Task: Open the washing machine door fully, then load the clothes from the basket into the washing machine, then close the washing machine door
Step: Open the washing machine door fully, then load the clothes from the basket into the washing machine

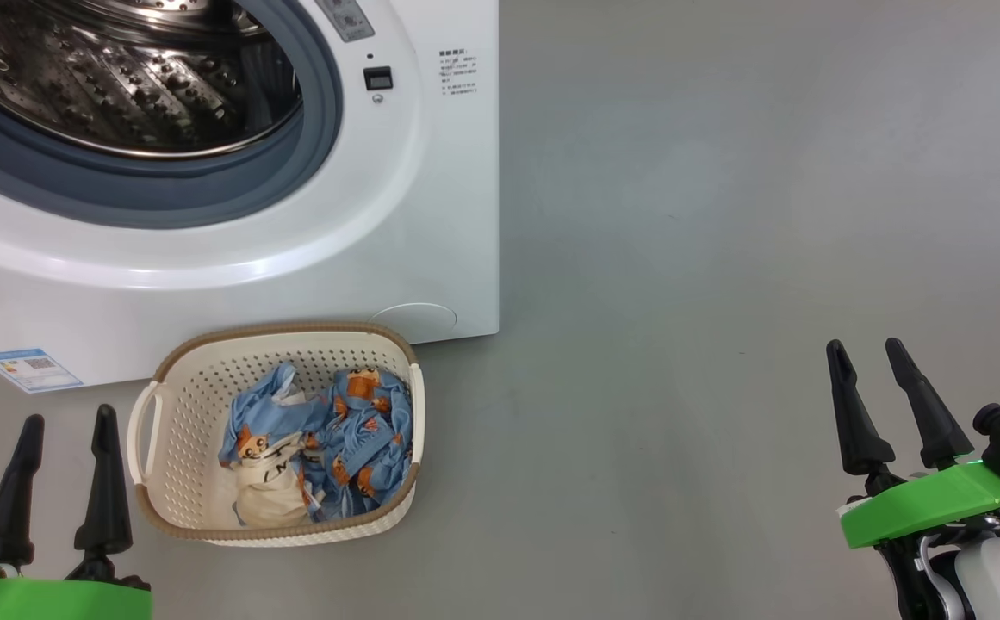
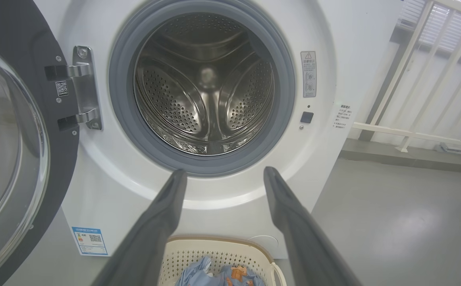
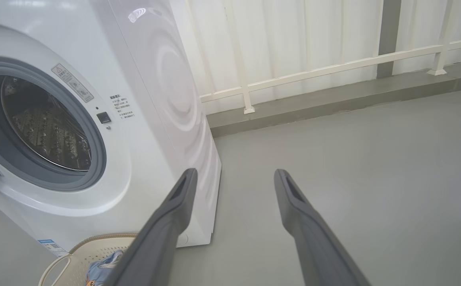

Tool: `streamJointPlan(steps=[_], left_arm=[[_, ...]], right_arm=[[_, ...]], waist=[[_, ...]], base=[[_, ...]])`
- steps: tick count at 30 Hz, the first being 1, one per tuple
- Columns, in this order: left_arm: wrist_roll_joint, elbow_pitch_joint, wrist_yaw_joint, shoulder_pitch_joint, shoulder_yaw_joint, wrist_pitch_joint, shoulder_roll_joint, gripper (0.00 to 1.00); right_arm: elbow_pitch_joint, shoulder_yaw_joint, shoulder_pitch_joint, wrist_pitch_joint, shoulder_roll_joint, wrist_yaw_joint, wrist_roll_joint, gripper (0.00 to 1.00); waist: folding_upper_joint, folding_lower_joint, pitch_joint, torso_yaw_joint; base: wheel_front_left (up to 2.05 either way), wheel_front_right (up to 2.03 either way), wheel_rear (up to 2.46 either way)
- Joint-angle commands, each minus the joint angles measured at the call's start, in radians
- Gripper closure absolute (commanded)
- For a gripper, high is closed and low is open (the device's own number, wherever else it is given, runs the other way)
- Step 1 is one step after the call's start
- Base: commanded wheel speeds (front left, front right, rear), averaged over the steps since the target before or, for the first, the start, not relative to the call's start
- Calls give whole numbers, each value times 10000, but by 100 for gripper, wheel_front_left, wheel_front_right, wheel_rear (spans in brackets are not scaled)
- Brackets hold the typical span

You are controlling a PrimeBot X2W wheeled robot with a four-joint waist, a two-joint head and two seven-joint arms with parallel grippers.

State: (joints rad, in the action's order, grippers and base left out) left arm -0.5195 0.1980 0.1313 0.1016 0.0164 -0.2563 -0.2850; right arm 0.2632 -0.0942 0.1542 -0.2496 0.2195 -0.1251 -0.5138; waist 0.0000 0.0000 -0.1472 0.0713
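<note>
The white washing machine (image 1: 232,284) stands at the upper left with its steel drum (image 2: 206,87) exposed and nothing inside. Its black round door (image 2: 20,151) with the glass bowl hangs swung out on the hinge side. On the floor before the machine sits the cream basket (image 1: 172,413), holding the blue bear-print clothes (image 1: 353,430) and a cream cloth (image 1: 271,486). My left gripper (image 1: 69,422) is open just left of the basket, holding nothing. Far to the right, over bare floor, my right gripper (image 1: 868,348) is open too.
A grey floor (image 1: 723,258) stretches to the right of the machine. A white railing (image 3: 333,67) and pale wall run behind it. A blue label sticker (image 1: 30,368) marks the machine's lower front corner.
</note>
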Motion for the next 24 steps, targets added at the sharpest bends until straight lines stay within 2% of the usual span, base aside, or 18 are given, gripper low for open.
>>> streamJointPlan(steps=[1,8,17,24], left_arm=[[43,-279,-6,46,418,-55,-221,0],[118,-296,-6,66,432,-55,-180,0],[-298,-187,-6,166,118,-55,-346,0],[-462,-133,-6,251,-7,-55,-448,0]], right_arm=[[-267,-130,-66,-122,95,-56,-170,0],[-279,-109,-51,-122,68,-56,-167,0],[-260,-120,-9,-122,63,-56,-160,0],[-244,-160,11,-122,81,-56,-156,0]], waist=[[0,0,9,11],[0,0,-43,-9],[0,0,-86,-27],[0,0,-72,-36]], base=[[0,0,0],[0,0,0],[1,-6,4],[32,-121,89]])
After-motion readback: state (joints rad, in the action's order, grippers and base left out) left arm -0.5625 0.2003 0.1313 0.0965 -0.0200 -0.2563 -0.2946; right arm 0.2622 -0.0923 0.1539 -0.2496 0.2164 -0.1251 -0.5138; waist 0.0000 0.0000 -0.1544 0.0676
